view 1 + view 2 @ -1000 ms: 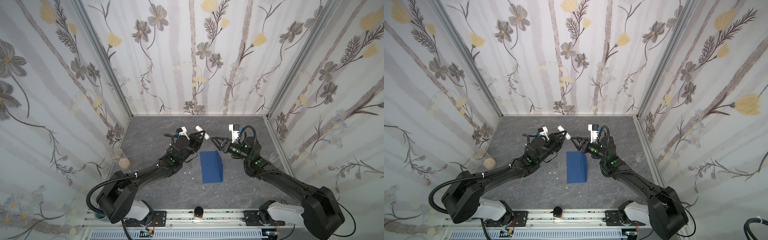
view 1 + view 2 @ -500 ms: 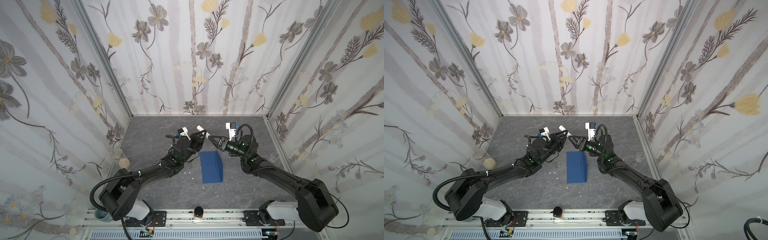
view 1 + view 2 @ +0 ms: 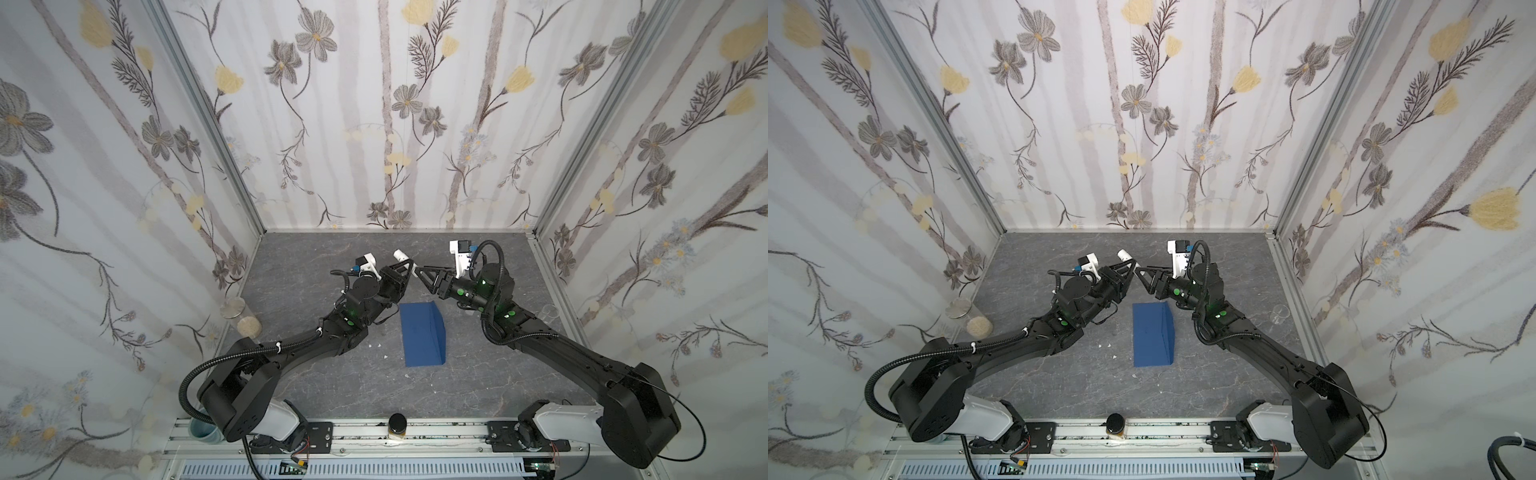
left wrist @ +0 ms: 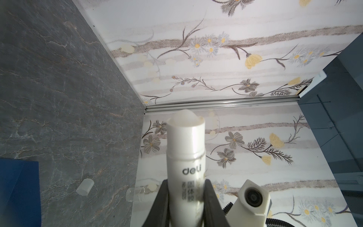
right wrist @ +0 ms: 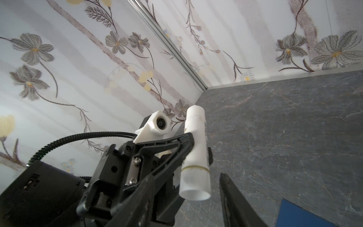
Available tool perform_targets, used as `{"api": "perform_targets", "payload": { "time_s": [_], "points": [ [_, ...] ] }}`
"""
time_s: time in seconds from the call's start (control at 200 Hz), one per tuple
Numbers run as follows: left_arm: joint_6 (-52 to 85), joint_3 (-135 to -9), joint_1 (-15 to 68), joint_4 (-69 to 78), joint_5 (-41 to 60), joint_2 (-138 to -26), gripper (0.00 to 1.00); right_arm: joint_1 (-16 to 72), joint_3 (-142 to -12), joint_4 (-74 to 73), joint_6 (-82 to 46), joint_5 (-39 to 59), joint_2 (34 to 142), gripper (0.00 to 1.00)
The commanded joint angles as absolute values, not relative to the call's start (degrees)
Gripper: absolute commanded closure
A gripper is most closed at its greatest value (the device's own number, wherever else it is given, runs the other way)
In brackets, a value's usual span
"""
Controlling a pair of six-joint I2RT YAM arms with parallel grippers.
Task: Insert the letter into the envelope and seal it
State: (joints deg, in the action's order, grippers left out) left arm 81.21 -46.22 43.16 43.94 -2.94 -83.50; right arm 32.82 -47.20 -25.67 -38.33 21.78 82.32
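Blue envelope (image 3: 419, 338) lies on the worktop (image 3: 307, 266); left end effector (image 4: 186, 183) clamps the uncapped glue stick (image 4: 185, 141), right end effector (image 3: 420, 270) gapes beside it. Sealing stage; next probably twisting glue out.

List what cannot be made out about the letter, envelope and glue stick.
- The letter: in no view; if it is inside the envelope, the blue paper hides it.
- Sealed or not: too small in both top views; both wrist views cut the envelope off.
- Glue stick label: partly hidden by the left gripper in the left wrist view, too small elsewhere.
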Motion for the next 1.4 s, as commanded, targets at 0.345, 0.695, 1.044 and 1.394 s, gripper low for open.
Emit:
{"api": "perform_targets", "payload": {
  "time_s": [0.345, 0.695, 1.044, 1.394],
  "points": [
    [78.5, -47.9, 40.6, 33.3, 4.5, -80.4, 1.0, 37.2, -47.9, -9.2, -16.3, 7.1, 76.2, 0.44],
    [75.8, -50.9, 39.2, 23.0, 10.5, -79.2, 1.0, 41.5, -49.6, -6.3, -6.3, 3.1, 76.3, 0.44],
    [75.4, -52.2, 38.8, 22.4, 13.5, -79.5, 1.0, 44.1, -51.6, -6.8, -3.9, 0.2, 79.1, 0.45],
    [75.5, -51.9, 38.9, 22.5, 14.3, -78.6, 1.0, 44.3, -53.1, -7.9, -3.6, 0.0, 81.0, 0.59]
  ]
}}
